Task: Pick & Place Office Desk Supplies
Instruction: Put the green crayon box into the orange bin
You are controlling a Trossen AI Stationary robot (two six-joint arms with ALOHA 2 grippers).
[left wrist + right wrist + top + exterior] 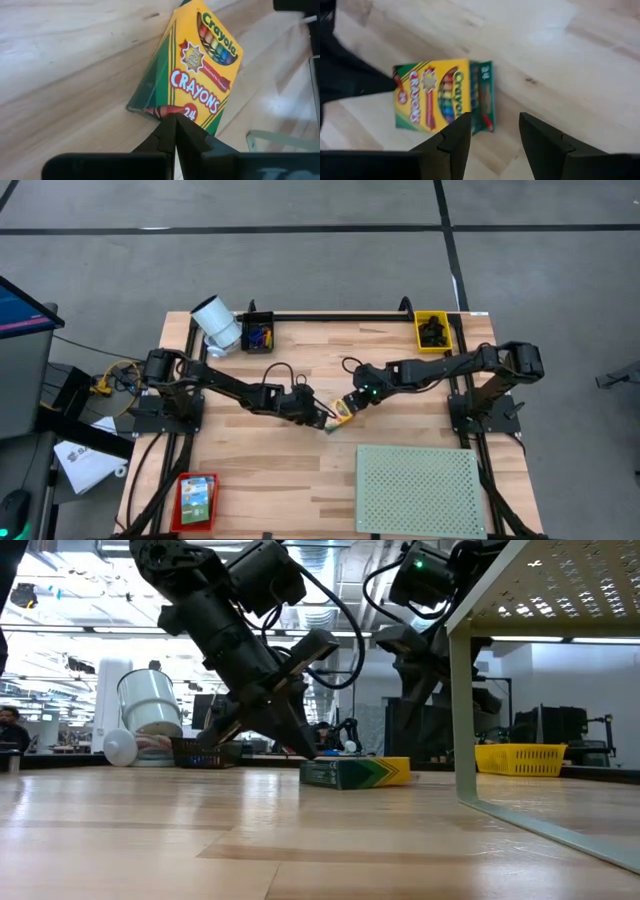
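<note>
The surface [280,470] is pale wood planking, smooth and matte, and the crayon box [342,412] lies flat on it near the middle, away from the perforated board [420,490] at the near right corner.

Both arms meet at the box. The left fingers [175,131] are pressed shut, tips touching the box's short end at the red strip by the "24". The box's long axis runs straight away from them, so they stand end-on to it and grip nothing. The right fingers [495,132] stand apart with nothing between them, hovering just over the box's other end; its green side panel sits ahead of the gap. The right arm is not lined up to take it across the narrow width.

The box is thin printed card, glossy yellow face, green sides, sharp-edged and flat; likely light and prone to slide.
</note>
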